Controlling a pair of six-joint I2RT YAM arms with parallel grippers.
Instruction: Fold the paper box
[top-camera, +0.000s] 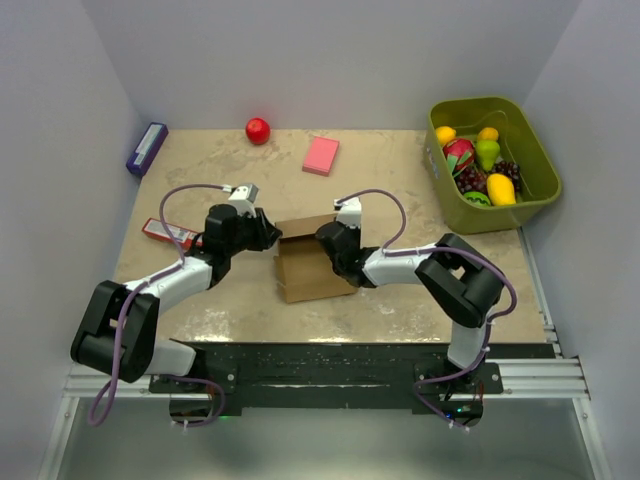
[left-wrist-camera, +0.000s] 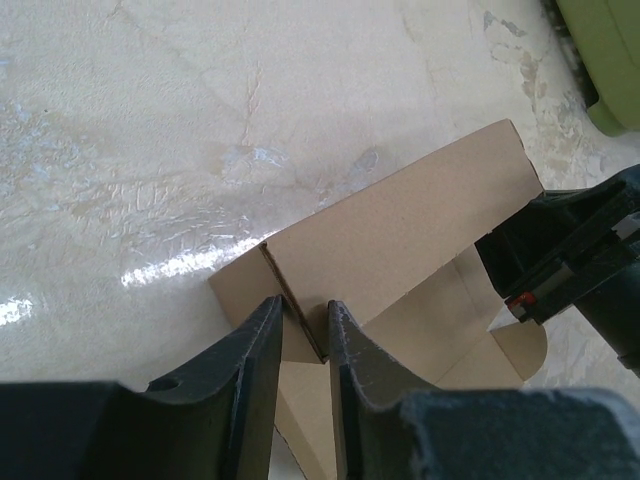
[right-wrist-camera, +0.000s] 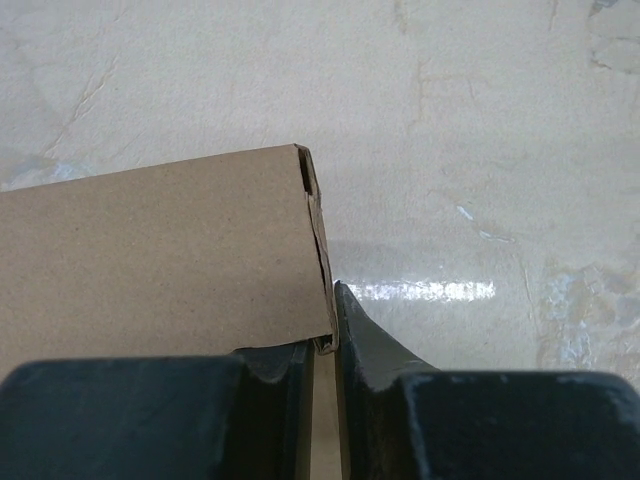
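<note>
The paper box (top-camera: 305, 268) is plain brown cardboard, partly raised, at the table's middle. My left gripper (top-camera: 272, 238) is at its back left corner. In the left wrist view the left gripper (left-wrist-camera: 300, 305) straddles a standing wall of the box (left-wrist-camera: 400, 220); the wall's corner edge slants across the narrow gap and touches both fingers. My right gripper (top-camera: 325, 240) is at the box's back right corner. In the right wrist view the right gripper (right-wrist-camera: 325, 335) is nearly closed, pinching the end edge of a box wall (right-wrist-camera: 150, 250).
A green bin (top-camera: 540, 150) of toy fruit stands at the back right. A pink flat block (top-camera: 321, 155) and a red ball (top-camera: 258, 130) lie near the back edge. A purple case (top-camera: 147, 148) is back left, and a red flat packet (top-camera: 165, 232) lies left of the left arm.
</note>
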